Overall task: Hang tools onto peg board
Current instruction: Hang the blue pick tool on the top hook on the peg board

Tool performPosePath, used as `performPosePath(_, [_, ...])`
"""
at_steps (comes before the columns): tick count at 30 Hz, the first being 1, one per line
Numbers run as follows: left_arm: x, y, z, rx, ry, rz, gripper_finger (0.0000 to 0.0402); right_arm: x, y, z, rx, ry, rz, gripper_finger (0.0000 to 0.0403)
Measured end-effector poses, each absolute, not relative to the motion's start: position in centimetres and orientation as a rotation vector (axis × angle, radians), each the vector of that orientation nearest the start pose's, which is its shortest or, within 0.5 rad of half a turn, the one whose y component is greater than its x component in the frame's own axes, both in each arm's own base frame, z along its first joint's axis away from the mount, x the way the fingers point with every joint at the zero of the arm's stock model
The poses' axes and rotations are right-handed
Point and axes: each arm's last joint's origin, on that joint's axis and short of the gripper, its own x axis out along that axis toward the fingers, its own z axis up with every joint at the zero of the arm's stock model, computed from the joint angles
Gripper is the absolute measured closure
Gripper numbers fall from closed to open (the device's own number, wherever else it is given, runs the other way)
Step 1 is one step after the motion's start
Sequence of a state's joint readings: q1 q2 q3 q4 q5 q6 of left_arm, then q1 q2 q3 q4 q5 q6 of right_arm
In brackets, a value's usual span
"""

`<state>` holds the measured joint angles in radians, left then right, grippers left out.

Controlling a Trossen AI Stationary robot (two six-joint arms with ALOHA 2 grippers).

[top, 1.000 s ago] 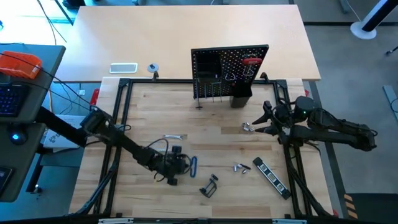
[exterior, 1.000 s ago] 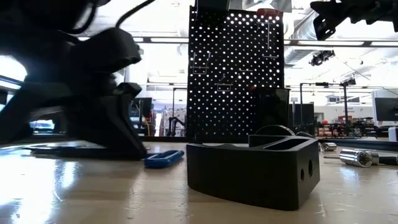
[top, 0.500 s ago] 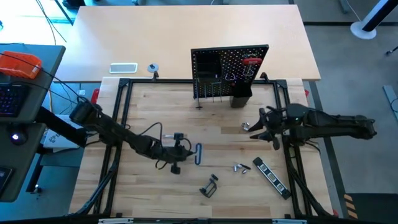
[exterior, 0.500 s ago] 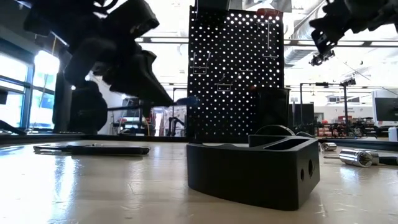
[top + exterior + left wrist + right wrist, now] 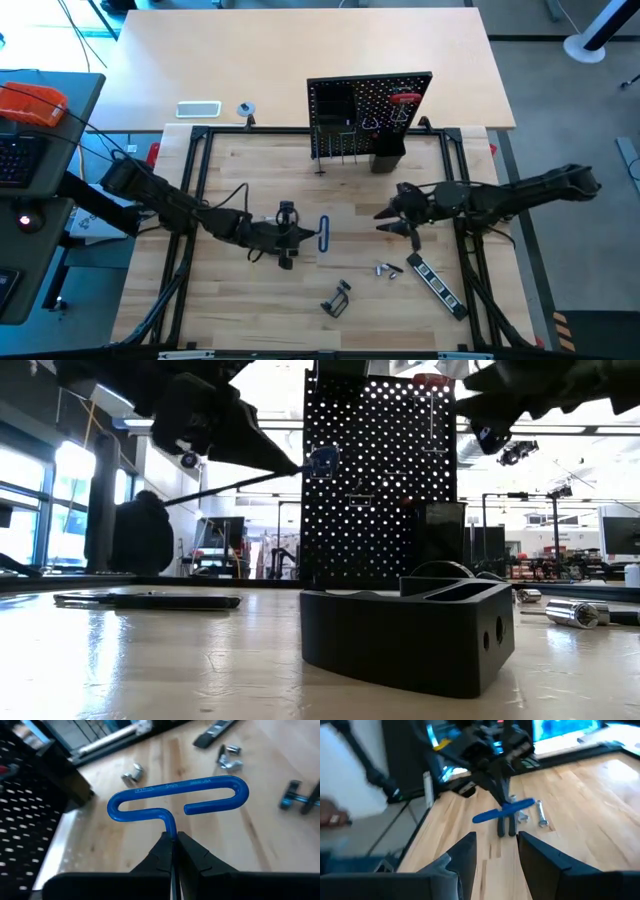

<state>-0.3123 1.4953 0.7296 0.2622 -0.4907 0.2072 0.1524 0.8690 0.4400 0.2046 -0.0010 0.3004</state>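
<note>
The left end effector is clamped on the thin shaft of the blue hex key, holding it above the worktop in front of the peg board. The key's handle reads "5mm" and "USA". The right end effector hangs just right of the key, fingers apart, holding nothing.

My left gripper sits raised mid-table, fingers pinched tight; my right gripper faces it from nearby, fingers spread apart, empty.
</note>
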Motion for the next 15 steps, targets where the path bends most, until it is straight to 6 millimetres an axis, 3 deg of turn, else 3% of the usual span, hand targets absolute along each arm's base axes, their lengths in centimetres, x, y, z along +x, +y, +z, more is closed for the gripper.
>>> performPosePath(15, [29.5, -7.3, 21.6, 0.546, 0.333, 0.37, 0.0401, 23.4, 5.8, 21.4, 0.56, 0.06, -0.052, 0.0263])
